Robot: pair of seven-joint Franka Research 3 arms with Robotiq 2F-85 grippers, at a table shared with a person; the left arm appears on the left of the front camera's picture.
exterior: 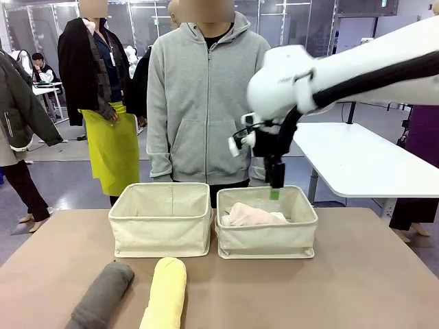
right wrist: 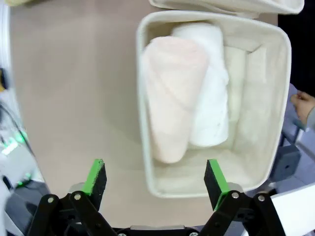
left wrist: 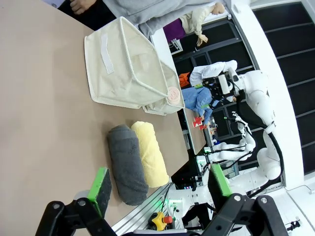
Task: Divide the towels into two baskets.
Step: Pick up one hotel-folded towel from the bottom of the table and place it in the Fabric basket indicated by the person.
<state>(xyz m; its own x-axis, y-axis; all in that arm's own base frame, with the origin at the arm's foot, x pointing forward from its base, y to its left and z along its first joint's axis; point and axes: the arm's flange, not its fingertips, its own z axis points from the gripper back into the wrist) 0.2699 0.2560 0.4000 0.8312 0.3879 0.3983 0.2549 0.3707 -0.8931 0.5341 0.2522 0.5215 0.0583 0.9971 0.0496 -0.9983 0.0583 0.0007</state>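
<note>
Just over the rim of the right basket [exterior: 267, 240], right gripper [right wrist: 155, 167] wide, empty.

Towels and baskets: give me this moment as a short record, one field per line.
right basket: holds the pink towel and the white towel, side by side
left basket: next to it; floor hidden behind its front wall
grey towel: on the table, in front of the left basket
yellow towel: on the table, beside the grey towel
right gripper: open, above the right basket, holding nothing
left gripper: open, above the table near the grey towel, holding nothing
</note>
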